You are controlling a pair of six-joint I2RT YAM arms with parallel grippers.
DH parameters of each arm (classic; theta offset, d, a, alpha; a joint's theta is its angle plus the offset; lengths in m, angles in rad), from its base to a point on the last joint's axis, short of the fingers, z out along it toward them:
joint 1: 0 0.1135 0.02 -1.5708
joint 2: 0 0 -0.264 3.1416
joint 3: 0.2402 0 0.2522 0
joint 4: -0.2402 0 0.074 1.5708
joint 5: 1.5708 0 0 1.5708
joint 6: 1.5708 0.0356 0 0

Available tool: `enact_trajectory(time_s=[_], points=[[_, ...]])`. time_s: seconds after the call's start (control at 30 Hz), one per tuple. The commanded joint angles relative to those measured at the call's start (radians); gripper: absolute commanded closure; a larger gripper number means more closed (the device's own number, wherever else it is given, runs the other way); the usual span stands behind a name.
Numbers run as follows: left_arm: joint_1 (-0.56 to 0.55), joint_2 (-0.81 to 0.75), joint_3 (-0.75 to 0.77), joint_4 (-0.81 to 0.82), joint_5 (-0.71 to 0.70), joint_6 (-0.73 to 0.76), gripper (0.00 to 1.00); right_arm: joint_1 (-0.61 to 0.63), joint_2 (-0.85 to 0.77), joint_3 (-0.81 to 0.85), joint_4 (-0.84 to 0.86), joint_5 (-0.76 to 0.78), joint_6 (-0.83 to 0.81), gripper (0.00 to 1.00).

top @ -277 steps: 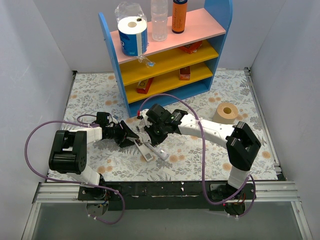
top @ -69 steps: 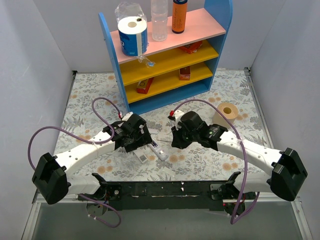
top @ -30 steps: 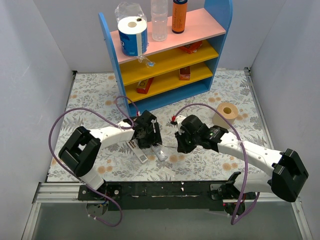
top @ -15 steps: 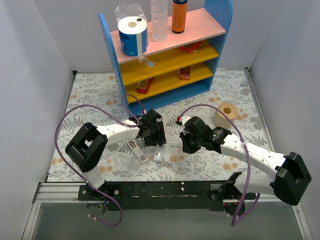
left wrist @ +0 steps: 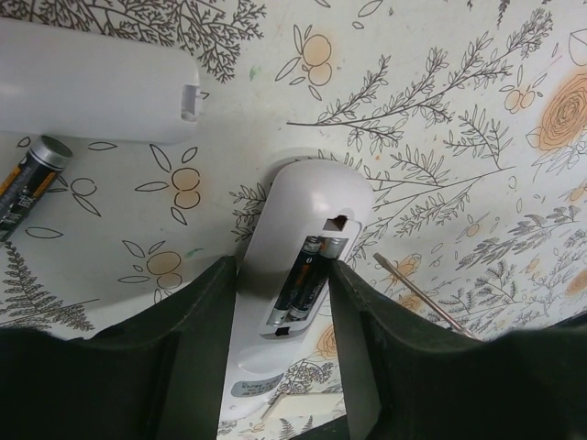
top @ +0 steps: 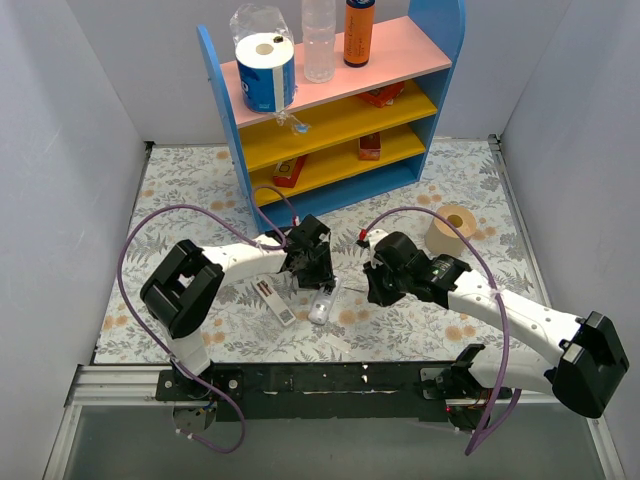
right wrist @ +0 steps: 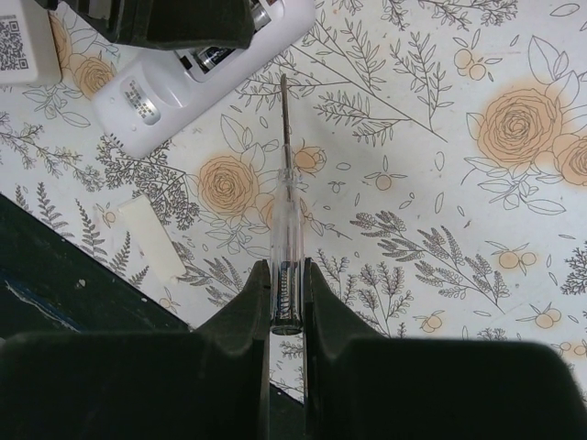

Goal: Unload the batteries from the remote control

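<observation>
Remote control (left wrist: 307,188) is straddled by the left gripper (left wrist: 284,270), jaws half-closed; a firm grip cannot be confirmed. Two batteries are seen in the open compartment between the fingers, and a loose battery (left wrist: 27,179) is spotted off to their left. A screwdriver (right wrist: 284,211) is clamped tight in the right gripper (right wrist: 286,270).

A lab test booth: plain grey walls (top: 60,150) enclose a floral-clothed table (top: 180,190) and toy shelf (top: 330,120).

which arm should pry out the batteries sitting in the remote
Right. The right gripper is shut on the screwdriver, its tip pointing at the open compartment of the remote, where two batteries show. The left gripper flanks the remote, suited to steadying it.
</observation>
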Motion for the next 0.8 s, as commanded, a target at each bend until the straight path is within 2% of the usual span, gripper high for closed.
enact_trajectory(time_s=[0.0,0.23,0.47,0.53,0.77], points=[[-0.025,0.044,0.033,0.038,0.038,-0.021,0.6,-0.005,-0.021,-0.011,0.034,-0.027,0.01,0.99],[-0.025,0.056,0.045,0.049,0.065,-0.053,0.59,-0.005,0.025,-0.007,0.06,-0.03,0.002,0.99],[-0.025,0.013,0.053,0.043,0.073,-0.079,0.48,-0.006,0.061,0.013,0.084,-0.029,-0.007,0.99],[-0.024,0.005,0.076,0.014,0.055,-0.073,0.43,-0.006,0.073,0.033,0.068,-0.026,-0.01,0.99],[0.005,-0.051,0.123,-0.061,0.029,-0.042,0.39,-0.008,0.073,0.105,-0.055,0.045,-0.007,0.99]])
